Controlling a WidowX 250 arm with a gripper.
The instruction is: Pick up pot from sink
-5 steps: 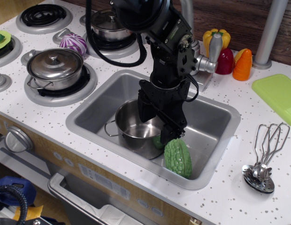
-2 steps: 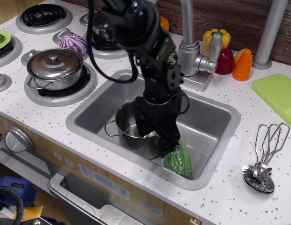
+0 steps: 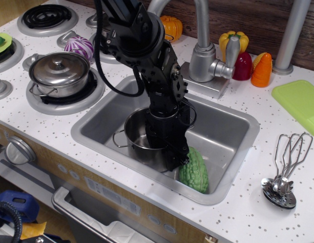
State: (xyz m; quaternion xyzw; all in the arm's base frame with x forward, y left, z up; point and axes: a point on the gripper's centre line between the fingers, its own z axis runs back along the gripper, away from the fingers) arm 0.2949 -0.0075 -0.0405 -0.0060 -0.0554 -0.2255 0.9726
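The sink (image 3: 225,126) is holding the pot (image 3: 139,134), which is standing upright, mouth up, one wire handle pointing left. The tool (image 3: 169,152) is reaching down at the pot's right rim; whether its fingers are clamping is unclear.

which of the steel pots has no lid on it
The pot in the sink, under the gripper. The steel pot on the front burner wears a knobbed lid.
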